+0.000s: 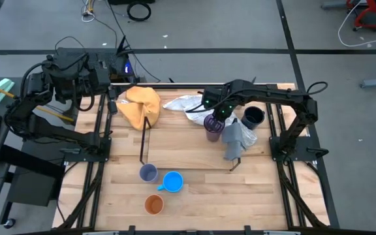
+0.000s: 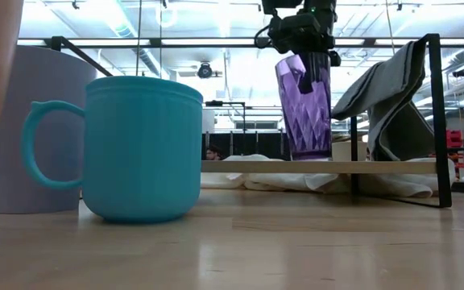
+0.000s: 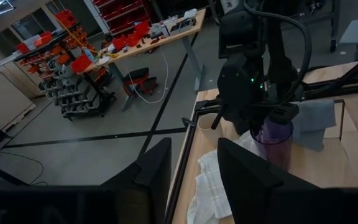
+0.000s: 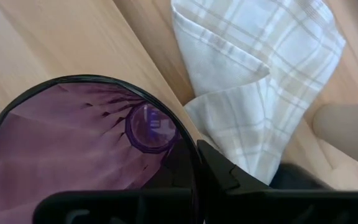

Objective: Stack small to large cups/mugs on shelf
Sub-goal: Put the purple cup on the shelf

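Note:
My right gripper [image 1: 217, 116] is shut on the rim of a purple faceted cup [image 2: 304, 105], which stands upright on the shelf's board [image 2: 256, 167]. The shelf's black rods [image 1: 142, 140] show in the high view. A dark navy cup [image 1: 253, 117] stands to the right of the purple cup, and a tan cup [image 4: 347, 130] lies beyond the checked cloth. The pale lavender cup [image 1: 149, 173], bright blue mug [image 1: 173, 181] and orange cup [image 1: 153, 204] stand on the table near the front. My left gripper [image 3: 191, 180] waits open at the table's far left. My right gripper holds the purple cup by its rim [image 4: 194, 155] from above, fingers pointing down. One finger [image 2: 304, 76] shows dark through the wall inside the cup, and the other [image 4: 229, 180] is outside. The cup is upright with its base [image 2: 308, 155] at the shelf's board.
A yellow cloth [image 1: 142, 104] lies at the back left. A white checked cloth [image 1: 187, 104] lies behind the purple cup. A grey cloth [image 1: 237, 138] hangs over the shelf's right end [image 2: 433, 121]. Black arm frames run along both table sides.

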Controlling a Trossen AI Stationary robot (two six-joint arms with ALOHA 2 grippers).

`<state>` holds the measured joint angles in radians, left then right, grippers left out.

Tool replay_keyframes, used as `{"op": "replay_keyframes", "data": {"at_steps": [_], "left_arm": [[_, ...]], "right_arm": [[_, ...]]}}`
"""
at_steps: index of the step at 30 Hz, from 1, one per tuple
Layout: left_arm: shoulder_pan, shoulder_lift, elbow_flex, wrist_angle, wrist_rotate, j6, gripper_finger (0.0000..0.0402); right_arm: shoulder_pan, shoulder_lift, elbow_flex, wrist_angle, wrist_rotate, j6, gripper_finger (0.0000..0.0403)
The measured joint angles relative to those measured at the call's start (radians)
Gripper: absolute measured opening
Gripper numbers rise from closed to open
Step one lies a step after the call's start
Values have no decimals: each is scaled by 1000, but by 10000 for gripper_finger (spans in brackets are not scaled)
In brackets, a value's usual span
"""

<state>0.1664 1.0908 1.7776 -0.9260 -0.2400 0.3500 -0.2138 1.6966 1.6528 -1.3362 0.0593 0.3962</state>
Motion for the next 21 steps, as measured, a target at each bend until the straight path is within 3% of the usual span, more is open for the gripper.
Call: {"op": "replay_keyframes", "data": {"at_steps": [21], "left_arm": [[0, 0, 0, 0, 0, 2, 142]], "right_arm": [[14, -1, -48, 46, 3, 45, 8]]}}
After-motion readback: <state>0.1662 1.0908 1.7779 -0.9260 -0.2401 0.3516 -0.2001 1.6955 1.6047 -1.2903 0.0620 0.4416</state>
